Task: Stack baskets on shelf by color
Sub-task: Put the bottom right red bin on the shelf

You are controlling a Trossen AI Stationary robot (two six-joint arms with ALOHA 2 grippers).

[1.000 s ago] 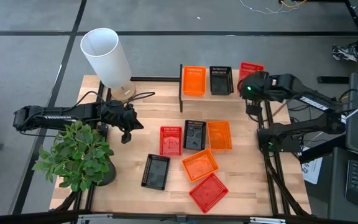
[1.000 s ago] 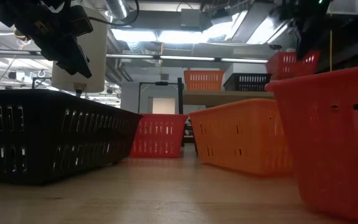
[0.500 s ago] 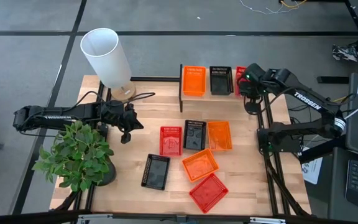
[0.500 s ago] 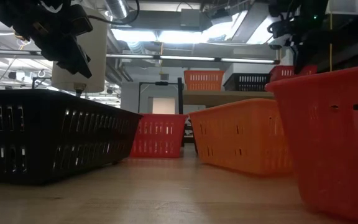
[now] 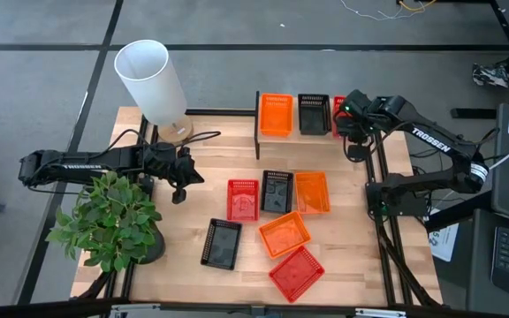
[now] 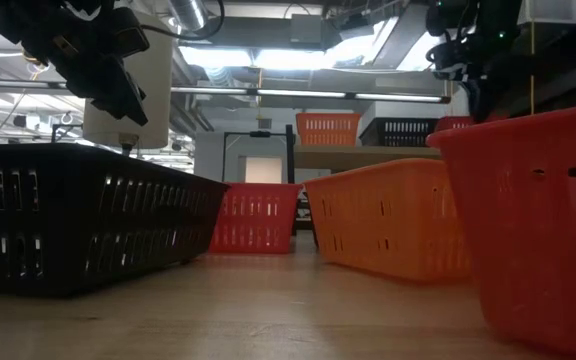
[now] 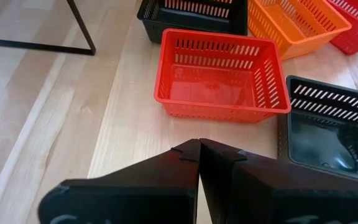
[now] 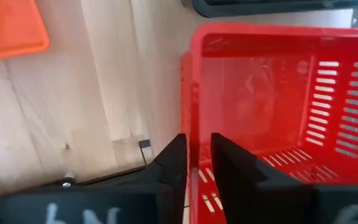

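The right gripper (image 8: 196, 158) straddles a red basket's (image 8: 272, 93) wall, fingers slightly parted, at the shelf's (image 5: 259, 132) right end. The left gripper (image 7: 199, 149) hangs closed and empty near the table's (image 5: 201, 221) left edge.

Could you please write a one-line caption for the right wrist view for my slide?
Right gripper straddling the rim of a red basket on the wooden shelf, jaws slightly parted.

The left arm lies stretched across its side of the worktop (image 5: 193, 265), its left pincer (image 7: 199, 152) raised above the surface with the two fingers pressed together, tips meeting (no gap shows between them). The right arm reaches out toward the far edge, elbow bent, and the right pincer (image 8: 197, 152) points downward, its fingers seemingly a little parted.
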